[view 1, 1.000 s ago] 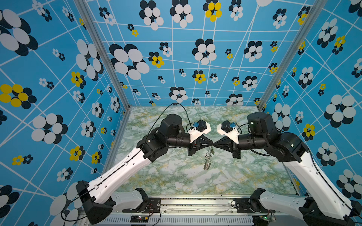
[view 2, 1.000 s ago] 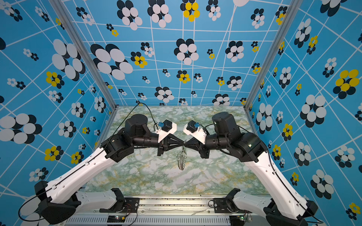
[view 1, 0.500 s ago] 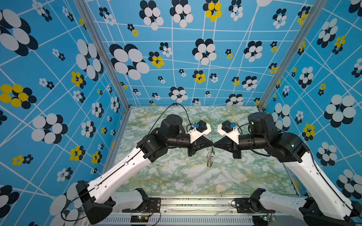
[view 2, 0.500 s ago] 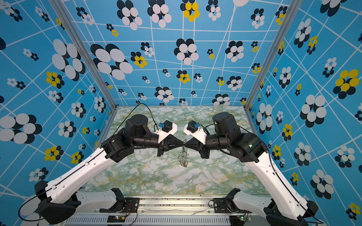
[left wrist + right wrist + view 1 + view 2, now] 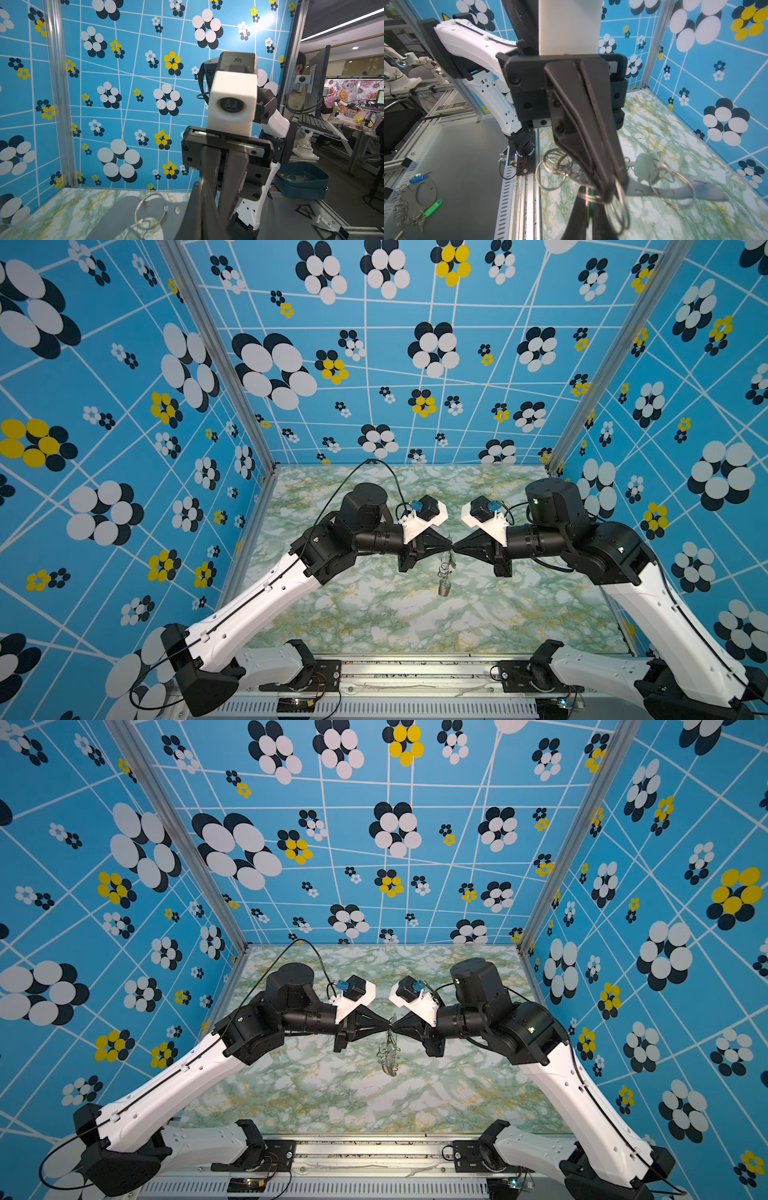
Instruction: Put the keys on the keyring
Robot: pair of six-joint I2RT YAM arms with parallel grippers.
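Both grippers meet tip to tip above the middle of the marble table. The keyring (image 5: 444,572) (image 5: 388,1052) hangs edge-on from that meeting point. In the right wrist view its grey band (image 5: 643,190) and silver loops spread around the tips. A pale-green key (image 5: 644,166) hangs on one loop. My left gripper (image 5: 450,546) (image 5: 612,187) is shut among the loops. My right gripper (image 5: 456,547) (image 5: 590,194) is shut with a loop across its tips and a green strip between its jaws. The left wrist view shows the band (image 5: 124,207) and a loop (image 5: 150,209).
The blue flowered walls close in the table on three sides, and a metal rail (image 5: 386,680) runs along the front. Outside the cell, a second bunch of rings with a green tag (image 5: 432,207) lies on a grey bench. A dark blue bin (image 5: 303,180) stands beyond the frame.
My left jaws have closed at the meeting point. The hanging keyring has swung and turned a little. Both arms have stayed nearly in place.
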